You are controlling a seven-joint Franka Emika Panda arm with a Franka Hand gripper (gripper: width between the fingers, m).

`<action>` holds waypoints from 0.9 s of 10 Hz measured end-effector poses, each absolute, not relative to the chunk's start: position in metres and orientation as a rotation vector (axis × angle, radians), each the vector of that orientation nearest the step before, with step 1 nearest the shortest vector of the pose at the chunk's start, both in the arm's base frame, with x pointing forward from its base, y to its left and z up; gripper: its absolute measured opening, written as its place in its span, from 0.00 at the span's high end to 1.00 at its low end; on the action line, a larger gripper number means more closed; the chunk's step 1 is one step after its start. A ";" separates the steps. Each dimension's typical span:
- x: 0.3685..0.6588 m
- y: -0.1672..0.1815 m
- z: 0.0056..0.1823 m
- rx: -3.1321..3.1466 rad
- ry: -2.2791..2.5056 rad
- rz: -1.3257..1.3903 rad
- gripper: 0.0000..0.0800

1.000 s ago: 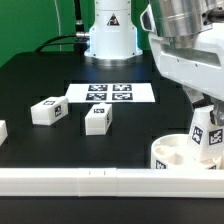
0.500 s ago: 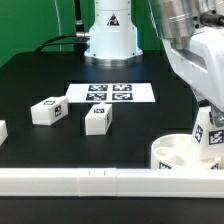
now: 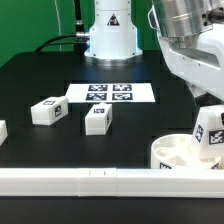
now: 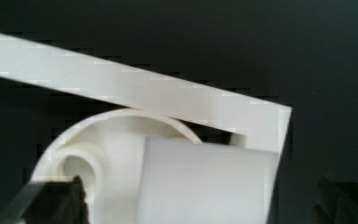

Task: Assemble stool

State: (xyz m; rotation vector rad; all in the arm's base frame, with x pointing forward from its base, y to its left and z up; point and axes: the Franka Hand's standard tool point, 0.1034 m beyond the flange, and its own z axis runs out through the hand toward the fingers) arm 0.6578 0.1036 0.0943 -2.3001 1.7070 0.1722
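The round white seat (image 3: 172, 153) lies at the exterior view's lower right, against the front rail. A white tagged leg (image 3: 210, 131) stands upright in one of its sockets. My gripper (image 3: 214, 103) is around that leg's top, jaws open and holding nothing. In the wrist view the leg (image 4: 211, 180) fills the space between the dark fingers (image 4: 44, 200), with a gap on each side, and the seat (image 4: 105, 140) curves behind it. Two loose legs (image 3: 48, 110) (image 3: 98, 119) lie on the black table, and a third (image 3: 2, 130) is cut off at the left edge.
The marker board (image 3: 110, 93) lies flat in the middle, in front of the robot base (image 3: 108, 35). A long white rail (image 3: 90, 180) runs along the front edge; in the wrist view the rail (image 4: 140, 85) forms a corner beside the seat.
My gripper has opened around the leg standing in the seat. The leg and the seat stay in place.
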 end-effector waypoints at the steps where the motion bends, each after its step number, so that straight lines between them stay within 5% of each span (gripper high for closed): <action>1: 0.659 0.105 0.100 -2.392 1.564 0.154 0.19; 9: 0.662 0.106 0.110 -2.831 0.506 -0.026 0.19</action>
